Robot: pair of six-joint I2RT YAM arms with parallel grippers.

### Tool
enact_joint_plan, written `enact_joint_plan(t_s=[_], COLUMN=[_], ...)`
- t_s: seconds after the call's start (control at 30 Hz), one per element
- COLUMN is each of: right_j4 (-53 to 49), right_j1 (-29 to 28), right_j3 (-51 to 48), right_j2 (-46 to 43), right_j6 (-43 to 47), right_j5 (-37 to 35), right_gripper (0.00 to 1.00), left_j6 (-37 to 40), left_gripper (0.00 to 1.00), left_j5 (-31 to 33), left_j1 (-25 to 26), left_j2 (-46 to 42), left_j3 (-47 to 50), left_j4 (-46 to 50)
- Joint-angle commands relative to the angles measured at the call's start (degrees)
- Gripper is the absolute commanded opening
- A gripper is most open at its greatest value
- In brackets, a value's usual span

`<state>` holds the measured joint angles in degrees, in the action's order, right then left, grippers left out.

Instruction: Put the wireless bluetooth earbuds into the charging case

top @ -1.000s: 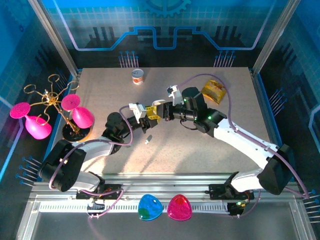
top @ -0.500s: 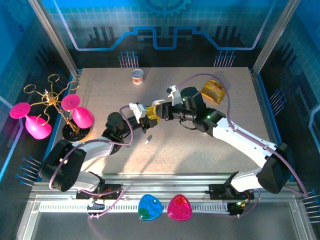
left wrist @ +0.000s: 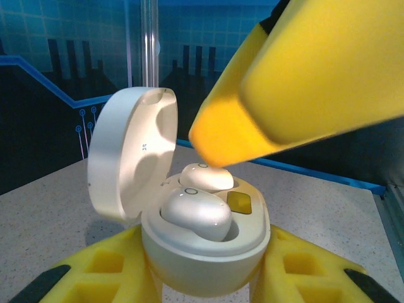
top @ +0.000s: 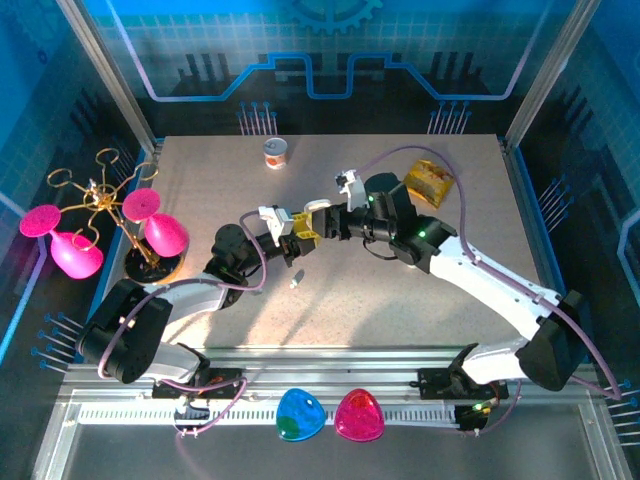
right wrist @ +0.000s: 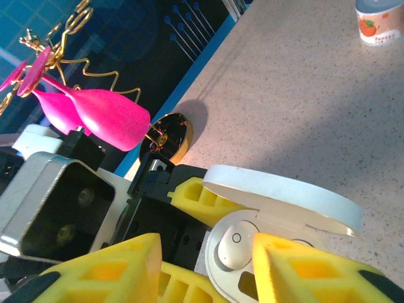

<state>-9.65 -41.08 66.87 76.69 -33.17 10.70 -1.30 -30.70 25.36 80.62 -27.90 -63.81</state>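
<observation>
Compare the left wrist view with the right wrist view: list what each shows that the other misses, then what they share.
Left wrist view: the lid's hollow inside, and the near earbud and far earbud both seated, the far one under a finger of the right end effector.
Right wrist view: pink glasses on a gold rack, and a cup across the table.
Shared: the open charging case, clamped between fingers of the left end effector.

Wht case (left wrist: 196, 262), ylw fingers (left wrist: 309, 271), pink glasses (top: 166, 236)
</observation>
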Motion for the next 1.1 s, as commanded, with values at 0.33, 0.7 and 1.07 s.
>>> enact_joint_plan(t_s=[0.33,0.7,1.07], right_j4=[-9.4,-27.5,-27.8], right_j1=[2.1,2.1,1.1], right_j3=[4.5,18.5,13.8], right_j2=[-6.2,6.3,1.7], right_j6=[5.7,10.1,12.0], right_j5=[-11.8,-13.1,-10.2], right_gripper=[0.57,0.45,0.44], left_j6=[8.5,9.8,6.8], left_gripper=[0.22,0.24,0.24], left_j5=[-8.2,-7.0,-3.3], left_j1=[0.5,0.6,0.5], left_j2=[-1.2,-4.9,-3.7], left_j3=[-0.1,-0.1,-0.8], left_j4=[0.7,6.1,5.4])
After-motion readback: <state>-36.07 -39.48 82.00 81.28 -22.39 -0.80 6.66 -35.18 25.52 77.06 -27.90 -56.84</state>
